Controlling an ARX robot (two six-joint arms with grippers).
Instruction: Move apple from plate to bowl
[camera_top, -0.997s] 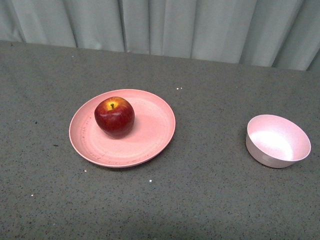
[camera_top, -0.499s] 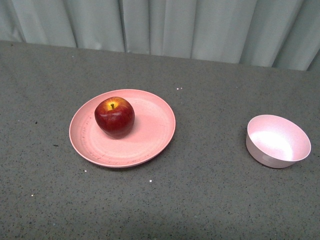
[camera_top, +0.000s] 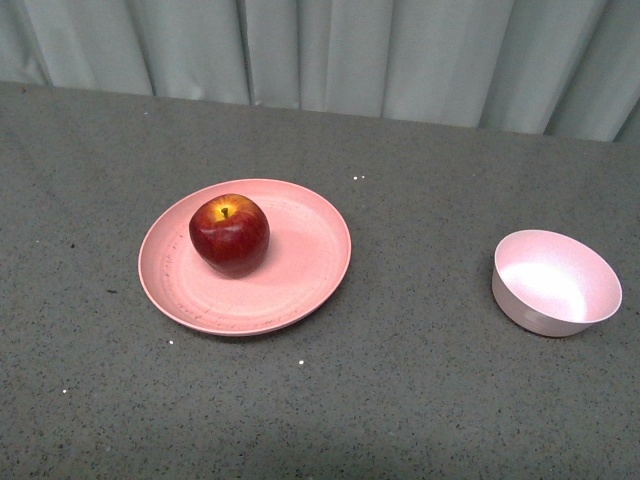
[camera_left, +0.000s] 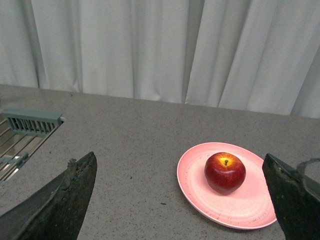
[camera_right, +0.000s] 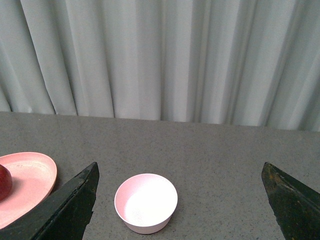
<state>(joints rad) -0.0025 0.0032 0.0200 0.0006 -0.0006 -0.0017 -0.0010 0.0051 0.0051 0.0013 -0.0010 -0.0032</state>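
Pale grey-white pleated curtain (camera_top: 400, 50) right across the back, with the speckled grey stone-look table (camera_top: 420, 400) in front of it. On the left is the wide, shallow salmon-pink plate (camera_top: 305, 265). Well apart on the right is the small, deep pale pink bowl (camera_top: 555, 280), and it's empty. And there's the glossy dark red apple (camera_top: 229, 235), sitting on the plate's left half, yellow-orange patch and stem up.

From the front, no arm shows at all. The left wrist camera adds a grey-green slatted rack (camera_left: 31, 122) at a table edge. It also shows the left gripper (camera_left: 179, 156) raised on the near side of the plate, dark fingers spread wide with nothing held. No bowl in that view. The right wrist camera has the right gripper (camera_right: 180, 165), likewise gaping and empty. The bowl is framed between its fingers, with just a sliver of plate and apple at the edge.
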